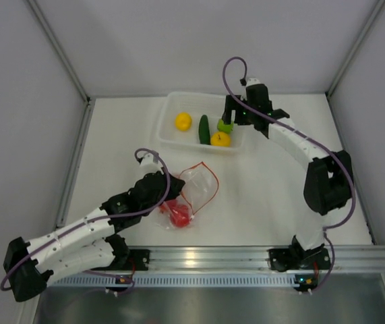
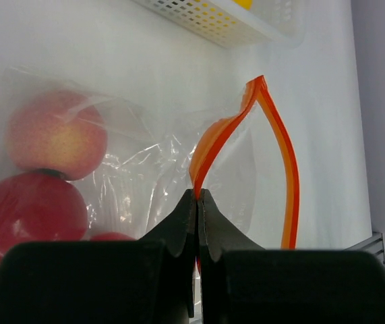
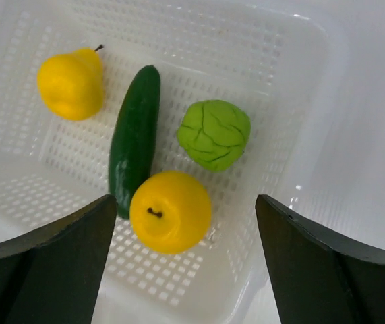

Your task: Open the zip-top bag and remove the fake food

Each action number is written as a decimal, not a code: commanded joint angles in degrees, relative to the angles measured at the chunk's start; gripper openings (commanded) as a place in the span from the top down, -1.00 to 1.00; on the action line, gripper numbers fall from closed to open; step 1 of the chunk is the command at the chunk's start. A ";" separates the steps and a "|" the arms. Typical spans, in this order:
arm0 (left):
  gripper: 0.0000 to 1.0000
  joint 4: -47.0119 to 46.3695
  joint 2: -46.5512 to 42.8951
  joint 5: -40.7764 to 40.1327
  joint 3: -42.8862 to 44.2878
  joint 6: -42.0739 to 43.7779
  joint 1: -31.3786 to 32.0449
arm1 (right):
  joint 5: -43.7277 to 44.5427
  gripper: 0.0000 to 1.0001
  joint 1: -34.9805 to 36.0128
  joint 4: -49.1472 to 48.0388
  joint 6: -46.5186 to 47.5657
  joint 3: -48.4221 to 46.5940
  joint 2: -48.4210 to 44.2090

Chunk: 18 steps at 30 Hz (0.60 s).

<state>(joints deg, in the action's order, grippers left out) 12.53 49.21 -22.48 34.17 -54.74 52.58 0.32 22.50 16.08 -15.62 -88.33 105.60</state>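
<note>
Mouth of the zip-top bag point(image 1: 199, 181) is open, held up off the counter point(image 1: 273, 182) just right of the left arm, near the middle; its orange zip strip point(image 2: 290, 175) stands parted in a wide loop. The left end effector point(image 2: 197, 196) is clamped tight on the near end of that strip, holding the bag up.

Over at the far side sits the white basket point(image 1: 162, 123), and four pieces of fake food point(image 3: 170, 210) lie in it: a yellow pear point(image 3: 71, 82) on the left, the dark cucumber point(image 3: 135, 138) beside it, a green cabbage point(image 3: 214, 133) to the right, and a yellow round fruit point(image 3: 170, 210) nearest the front, touching the cucumber's tip. The right end effector point(image 3: 185, 202) hangs above them with its jaws spread wide and nothing between them; the yellow round fruit rests on the basket floor, clear of both fingers.

So, by my reckoning, opening is done and the emptying is well past halfway. Left to do: a pink peach point(image 2: 56, 135) and a red fruit point(image 2: 30, 212) are inside the plastic, touching one another; a sliver of another red piece shows beside them, too hidden to name. My guess is the right arm must come back to the bag's mouth for those.
</note>
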 commanded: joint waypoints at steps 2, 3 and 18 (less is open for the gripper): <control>1.00 -0.49 -0.44 0.77 5.28 1.13 -0.28 | -10.41 -0.51 0.88 -6.40 -6.16 10.09 -16.46; 1.00 -0.58 0.26 1.21 6.07 1.30 -0.28 | -11.47 -0.46 1.31 -7.63 -6.53 12.20 -20.74; 1.00 -2.95 10.38 6.57 18.65 0.25 0.16 | -5.36 0.08 25.39 -14.94 -11.89 39.55 -43.91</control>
<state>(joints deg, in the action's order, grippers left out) 13.34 60.07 -17.50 49.65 -53.78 52.58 -10.92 45.32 5.50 -25.58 -49.87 62.50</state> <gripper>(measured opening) 0.022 0.471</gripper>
